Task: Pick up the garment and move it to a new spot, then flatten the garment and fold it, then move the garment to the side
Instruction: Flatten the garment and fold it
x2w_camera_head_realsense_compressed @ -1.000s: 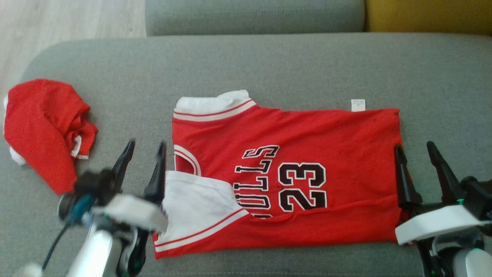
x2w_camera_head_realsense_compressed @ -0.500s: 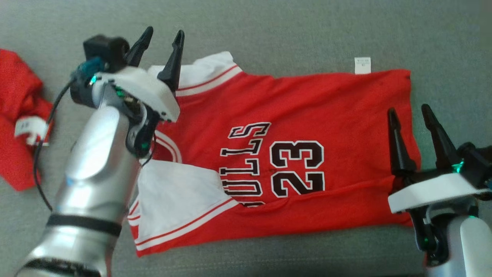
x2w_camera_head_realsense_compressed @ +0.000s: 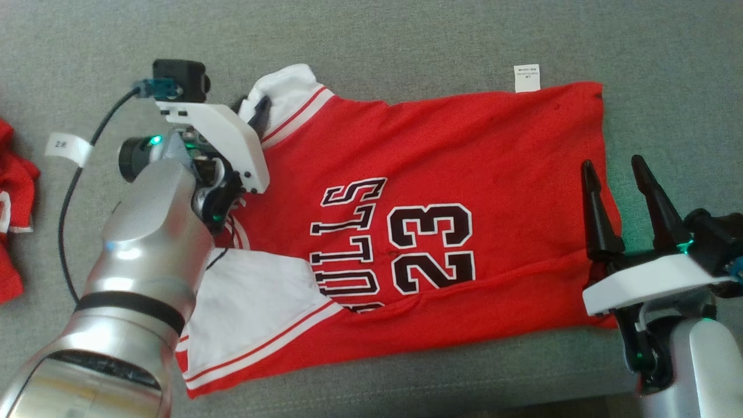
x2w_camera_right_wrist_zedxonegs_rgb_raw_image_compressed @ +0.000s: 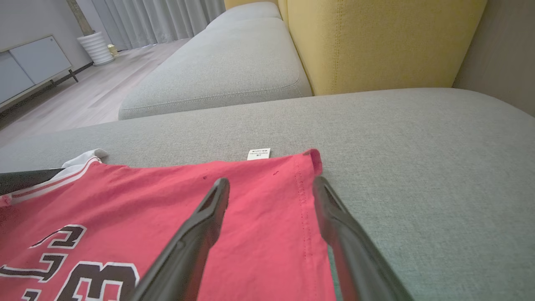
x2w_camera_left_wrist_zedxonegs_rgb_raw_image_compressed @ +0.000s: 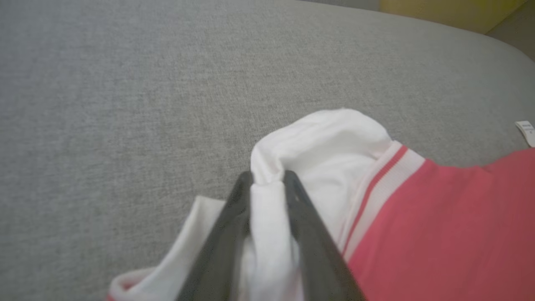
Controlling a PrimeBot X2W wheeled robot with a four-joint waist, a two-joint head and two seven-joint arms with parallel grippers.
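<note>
Possibly the thin pinch slips: if the left end effector (x2w_camera_left_wrist_zedxonegs_rgb_raw_image_compressed: 267,177) lifts quickly, the white sleeve (x2w_camera_left_wrist_zedxonegs_rgb_raw_image_compressed: 334,138) could pull free, and the red jersey (x2w_camera_head_realsense_compressed: 464,162), spread on the grey sofa cushion (x2w_camera_head_realsense_compressed: 406,35), would crumple. Its fingers are nearly closed, clamping a fold of that sleeve. The right end effector (x2w_camera_head_realsense_compressed: 612,162) hovers wide open and empty over the jersey's hem.

A wide grey fabric sofa cushion (x2w_camera_head_realsense_compressed: 406,35) carries everything. A red jersey (x2w_camera_head_realsense_compressed: 493,145) with white sleeves and a black number 23 lies spread sideways across its middle, its near edge folded over part of the lettering. A small white label (x2w_camera_head_realsense_compressed: 526,78) sticks out from its far edge. A second, crumpled red garment (x2w_camera_head_realsense_compressed: 14,197) lies well apart at the left.
</note>
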